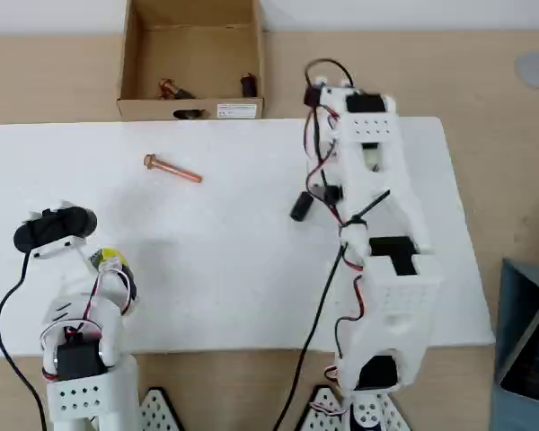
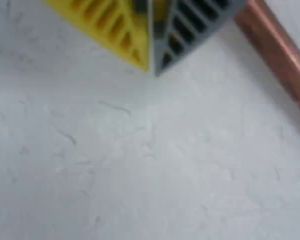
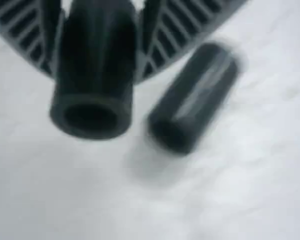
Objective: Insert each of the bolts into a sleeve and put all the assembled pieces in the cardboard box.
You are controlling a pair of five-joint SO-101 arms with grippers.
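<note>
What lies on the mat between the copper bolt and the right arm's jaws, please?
A black sleeve: the high view shows it on the white mat close to the right arm's jaws, holding another sleeve.

The white plastic left arm (image 1: 83, 359) sits folded up low and close to its base, with its wrist tipped down. The left gripper (image 2: 152, 59) has one yellow finger (image 2: 105, 25) and one grey finger (image 2: 195, 25), pressed together at the tips. The white plastic right arm (image 1: 391, 287) stretches far forward, then bends down. The right gripper (image 3: 94, 55) has grey ribbed fingers (image 3: 190, 30) that squeeze a short black round sleeve (image 3: 92, 105)
</note>
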